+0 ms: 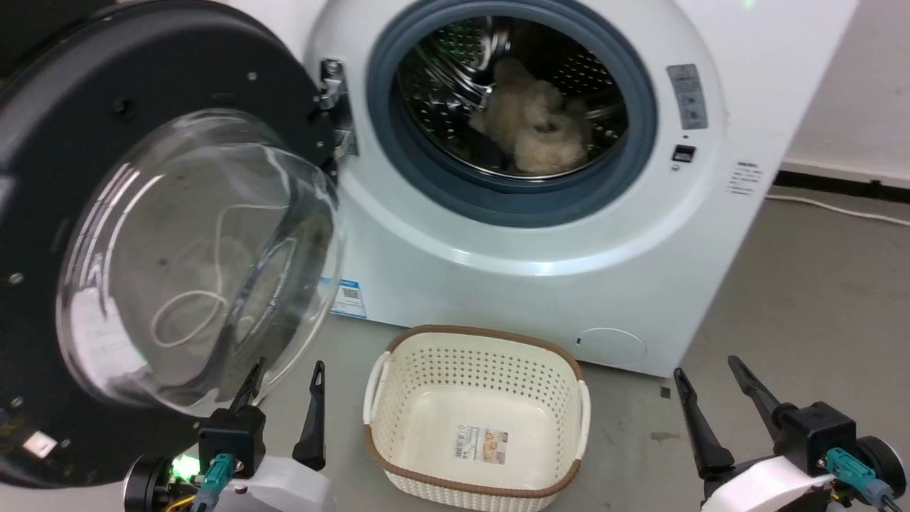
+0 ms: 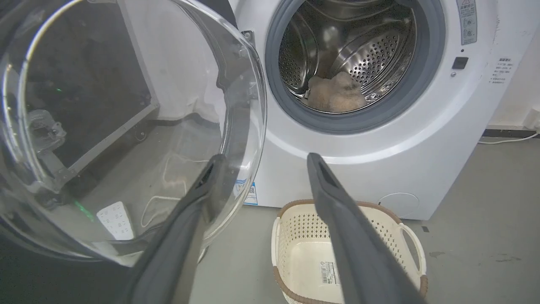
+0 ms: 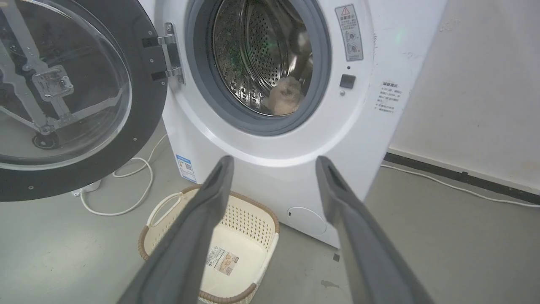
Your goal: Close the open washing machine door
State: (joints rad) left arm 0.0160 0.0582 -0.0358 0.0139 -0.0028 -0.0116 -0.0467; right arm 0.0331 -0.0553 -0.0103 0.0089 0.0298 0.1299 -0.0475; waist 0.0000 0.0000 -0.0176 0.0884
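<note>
Hanging wide open at 9 o'clock in the head view, the washing machine door [image 1: 185, 263] is swung out on its metal hinge [image 1: 330, 92], with the clear glass bowl bulging toward the camera. The white washer [image 1: 441, 270] sits at 12 to 1 o'clock. Its blue-grey rubber ring [image 1: 398, 163] is exposed around the steel drum [image 1: 455, 78], and a fluffy beige item [image 1: 533, 124] lies inside the drum.

The left gripper [image 1: 288, 365] is at 7 o'clock, fingers apart, nothing between them. Its outer finger overlaps the lower edge of the glass bowl, and the left wrist view shows the same overlap, at 8 o'clock. Contact can't be told.

The right gripper [image 1: 706, 367] is at 4 o'clock, fingers spread and holding nothing, well apart from the door. It sits over bare grey floor [image 1: 803, 299], near the washer's lower right corner.

A cream perforated basket [image 1: 473, 334] with a brown rim stands on the floor at 6 o'clock, between the two grippers and just in front of the washer. A paper label is on its bottom.

In the right wrist view a white cable [image 3: 135, 185] loops on the floor at 8 o'clock, below the door's black frame.
</note>
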